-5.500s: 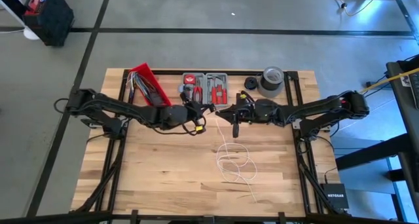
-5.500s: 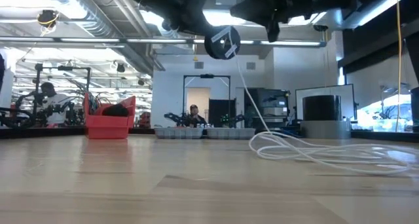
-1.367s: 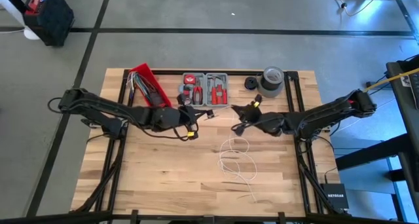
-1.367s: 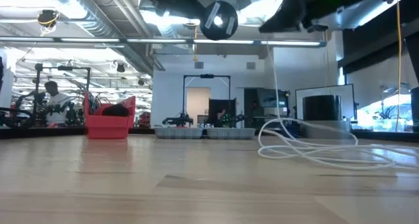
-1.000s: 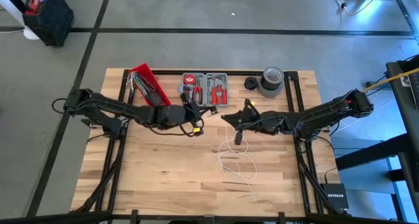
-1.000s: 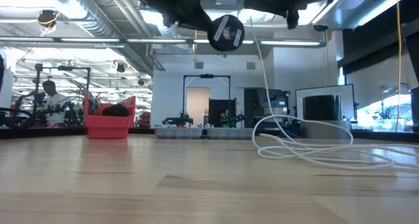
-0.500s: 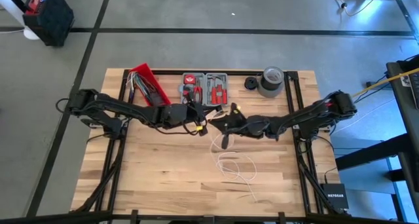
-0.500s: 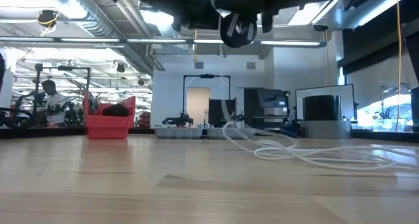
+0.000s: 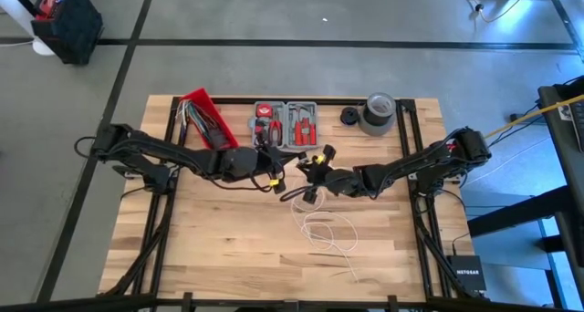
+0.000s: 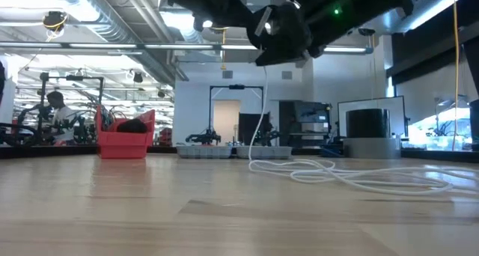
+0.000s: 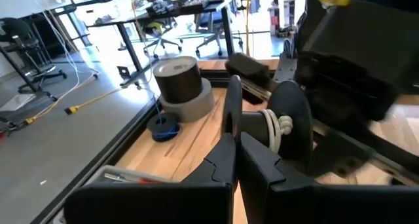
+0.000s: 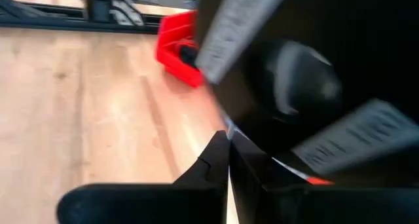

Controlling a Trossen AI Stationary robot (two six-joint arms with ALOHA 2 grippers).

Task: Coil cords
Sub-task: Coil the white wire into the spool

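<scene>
1. both sets of jaws are clenched: the left gripper (image 11: pixel 234 142) pinches the flange of a black spool (image 11: pixel 262 129) held up over the middle of the table (image 9: pixel 210 248), and the right gripper (image 12: pixel 228 160) is pinched on the white cord (image 10: pixel 337 174), by the look of the thin white line between its fingertips.
2. some white turns already sit on the spool's hub. most of the cord lies in loose loops on the wood (image 9: pixel 327 228), just in front of the two grippers, with one strand rising straight up to them in the low view.
3. black cords can be made out along both arms in these views.
4. judgement: the step in hand is wrapping another turn round the hub. to do it well, keep the spool steady, carry the strand round the hub between the flanges, and keep light tension so the turns lie snug without overlapping loosely.
5. feed slack gradually from the loops, so they don't drag into a knot or snag on the tool tray (image 9: pixel 286 123) behind.
</scene>
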